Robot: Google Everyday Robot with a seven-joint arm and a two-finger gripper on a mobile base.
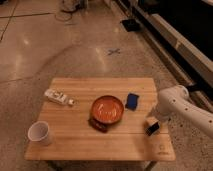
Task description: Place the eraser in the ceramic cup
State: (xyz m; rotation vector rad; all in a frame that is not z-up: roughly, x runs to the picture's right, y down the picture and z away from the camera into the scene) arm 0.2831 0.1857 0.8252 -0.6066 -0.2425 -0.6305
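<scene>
End effector (152, 127) low over right near part of surface (80, 150), jaws apart, grasping nothing. Eraser (98, 124) flat against bowl's (107, 108) near-left rim, partly hidden; long axis apparently left to near-right. Cup (40, 133) upright, near-left corner.

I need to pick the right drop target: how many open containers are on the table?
2: the white ceramic cup at the near-left corner of the table, the orange-red bowl at its middle. None looks hidden. The gripper hovers near the right edge.
</scene>
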